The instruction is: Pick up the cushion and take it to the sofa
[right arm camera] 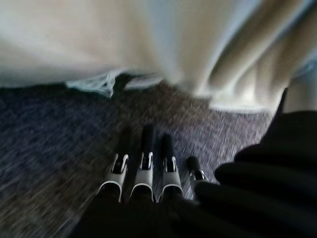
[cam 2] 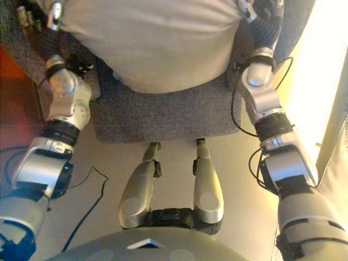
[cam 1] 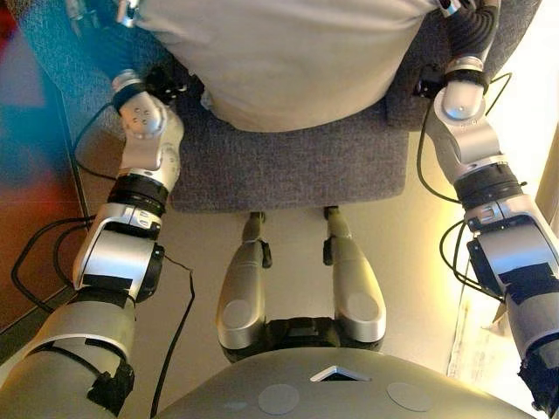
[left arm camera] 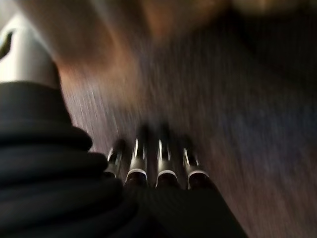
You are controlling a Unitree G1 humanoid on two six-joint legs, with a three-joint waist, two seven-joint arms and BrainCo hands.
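A large beige cushion lies on the grey fabric seat of an armchair right in front of me. My left hand is at the cushion's left side and my right hand at its right side. In the left wrist view the left hand has straight fingers over grey fabric, with the cushion just past them. In the right wrist view the right hand has straight fingers over grey fabric, with the cushion's edge ahead. Neither hand holds the cushion.
The seat's front edge runs across the middle of the view. Red-brown floor lies to the left, and pale floor lies below and to the right of the seat. A pale sheet lies at the right edge.
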